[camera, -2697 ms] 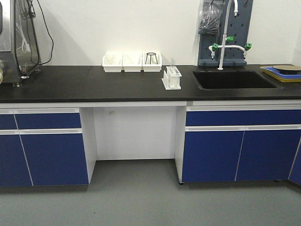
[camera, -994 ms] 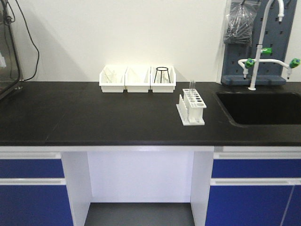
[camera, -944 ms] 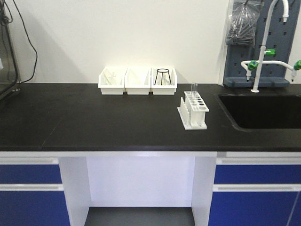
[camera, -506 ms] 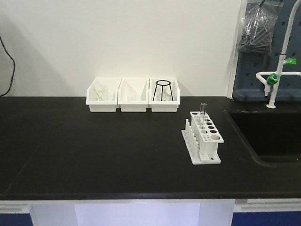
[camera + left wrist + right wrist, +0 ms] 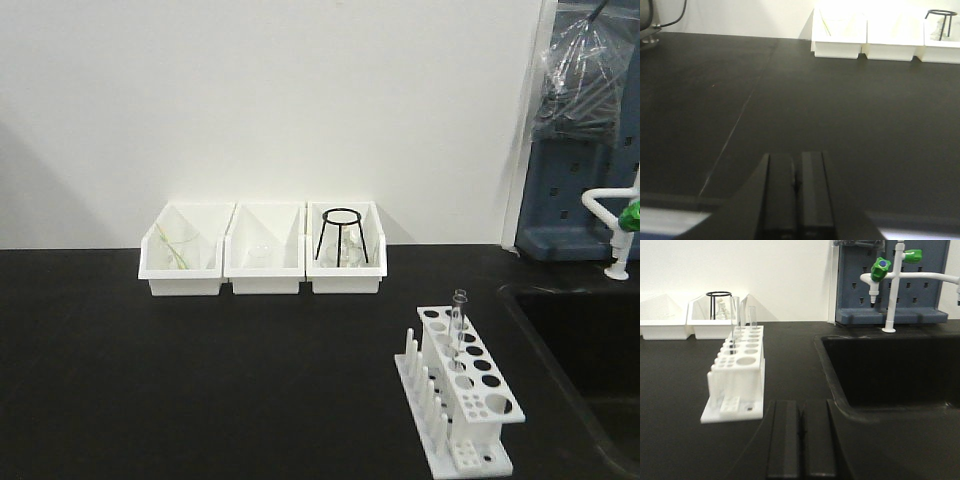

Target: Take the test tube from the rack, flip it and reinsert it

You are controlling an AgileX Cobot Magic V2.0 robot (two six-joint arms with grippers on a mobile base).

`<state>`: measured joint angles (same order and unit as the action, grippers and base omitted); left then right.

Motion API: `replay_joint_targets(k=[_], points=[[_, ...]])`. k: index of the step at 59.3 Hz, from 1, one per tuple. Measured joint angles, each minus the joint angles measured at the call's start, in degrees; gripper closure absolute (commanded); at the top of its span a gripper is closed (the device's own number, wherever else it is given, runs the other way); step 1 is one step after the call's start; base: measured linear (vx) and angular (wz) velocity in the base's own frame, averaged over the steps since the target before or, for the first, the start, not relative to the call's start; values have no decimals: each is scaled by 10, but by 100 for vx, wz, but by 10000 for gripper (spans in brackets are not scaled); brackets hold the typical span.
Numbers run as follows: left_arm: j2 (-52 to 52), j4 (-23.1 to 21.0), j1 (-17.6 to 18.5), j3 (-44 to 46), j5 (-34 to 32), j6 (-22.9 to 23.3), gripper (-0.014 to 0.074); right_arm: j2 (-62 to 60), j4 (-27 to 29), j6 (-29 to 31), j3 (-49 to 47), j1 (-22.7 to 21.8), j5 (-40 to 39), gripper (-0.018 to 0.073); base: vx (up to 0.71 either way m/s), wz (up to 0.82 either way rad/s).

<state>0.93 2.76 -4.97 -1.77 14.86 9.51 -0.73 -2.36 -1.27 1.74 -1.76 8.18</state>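
Nearer than before, test tube [image 5: 734, 315] in rack [image 5: 737, 375] stands ahead-left of right fingers [image 5: 786, 440].

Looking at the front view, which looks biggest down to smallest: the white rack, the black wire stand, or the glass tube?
1. rack, though it sits nearest the camera.
2. black wire stand.
3. test tube: about as tall as the stand, but far slimmer.

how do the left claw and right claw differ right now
The left claw faces bare black counter, with the white bins far ahead; the right claw faces the rack just ahead. The right claw has the sink beside it; the left claw has none in view. Both are black, shut and hold nothing.
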Motion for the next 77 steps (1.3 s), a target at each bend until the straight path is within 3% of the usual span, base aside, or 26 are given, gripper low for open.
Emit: replay_joint_targets(k=[34, 77], points=[[0, 0, 0, 0, 0, 0, 603, 0, 0, 0, 0, 0, 0, 568, 34, 1], [0, 0, 0, 0, 0, 0, 603, 0, 0, 0, 0, 0, -2, 568, 9, -1]])
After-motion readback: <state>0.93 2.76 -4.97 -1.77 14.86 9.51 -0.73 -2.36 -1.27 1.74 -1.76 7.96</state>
